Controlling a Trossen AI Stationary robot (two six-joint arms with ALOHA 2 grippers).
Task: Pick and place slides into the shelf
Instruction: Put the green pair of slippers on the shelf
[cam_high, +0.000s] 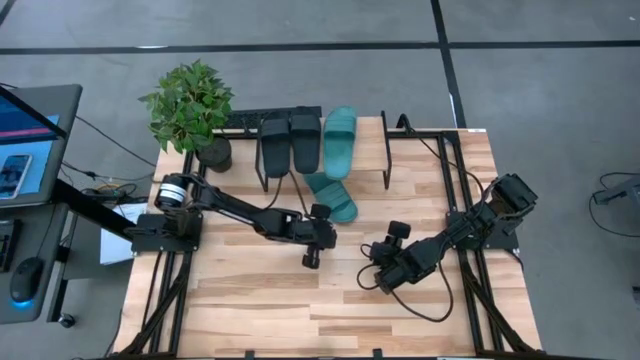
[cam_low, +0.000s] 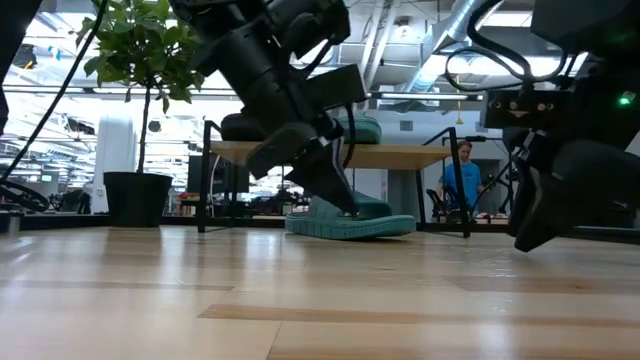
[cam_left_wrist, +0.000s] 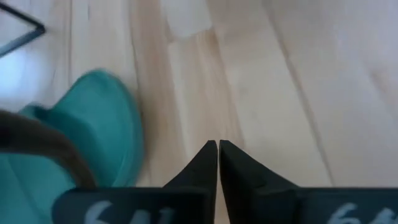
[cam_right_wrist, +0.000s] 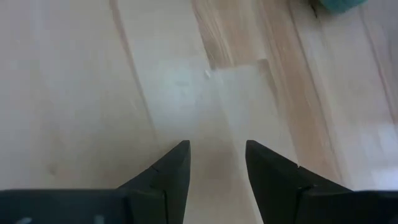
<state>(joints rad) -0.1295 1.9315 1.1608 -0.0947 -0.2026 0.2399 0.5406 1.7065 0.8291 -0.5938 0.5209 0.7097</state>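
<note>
The shelf (cam_high: 370, 150) stands at the table's far edge. Two black slides (cam_high: 290, 140) and one teal slide (cam_high: 340, 138) lie on its plank top. The second teal slide (cam_high: 332, 195) lies sole-down on the table just in front of the shelf and also shows in the low view (cam_low: 350, 222) and the left wrist view (cam_left_wrist: 93, 124). My left gripper (cam_left_wrist: 217, 146) is shut and points down at bare wood beside this slide, on its near side (cam_high: 325, 238). My right gripper (cam_right_wrist: 216, 149) is open over bare table at centre right (cam_high: 385, 265).
A potted plant (cam_high: 190, 105) stands at the table's far left corner beside the shelf. Black cables (cam_high: 430, 310) loop on the table near the right arm. The near half of the table (cam_high: 300, 320) is bare wood. A person (cam_low: 463, 180) is in the room behind.
</note>
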